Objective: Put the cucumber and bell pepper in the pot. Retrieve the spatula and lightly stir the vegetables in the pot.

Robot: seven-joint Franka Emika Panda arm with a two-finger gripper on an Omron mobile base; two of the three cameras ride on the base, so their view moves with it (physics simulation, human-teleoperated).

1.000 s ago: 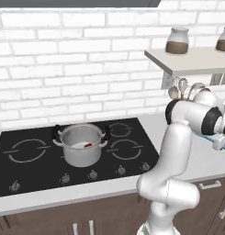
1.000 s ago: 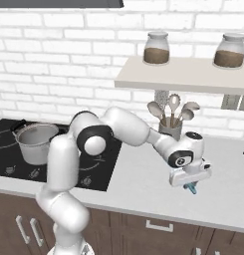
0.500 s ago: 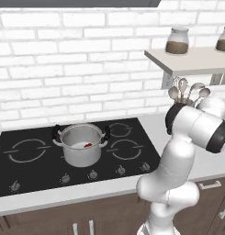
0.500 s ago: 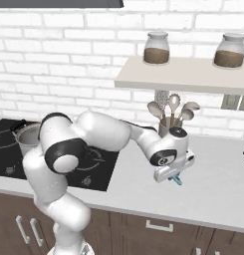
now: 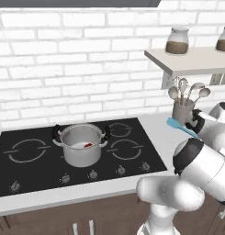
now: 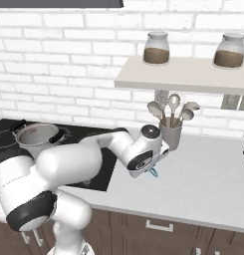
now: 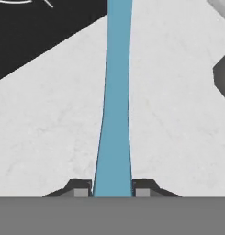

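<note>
Pot [image 5: 81, 146]: bell pepper [image 5: 88, 145] inside | fingers [image 7: 112, 189]: clamped on spatula [image 7: 115, 105] | holder [image 5: 182, 111]: spoons

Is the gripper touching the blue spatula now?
Touching. In the hand view, the gripper has both fingertips pressed against the spatula, with no gap.
</note>
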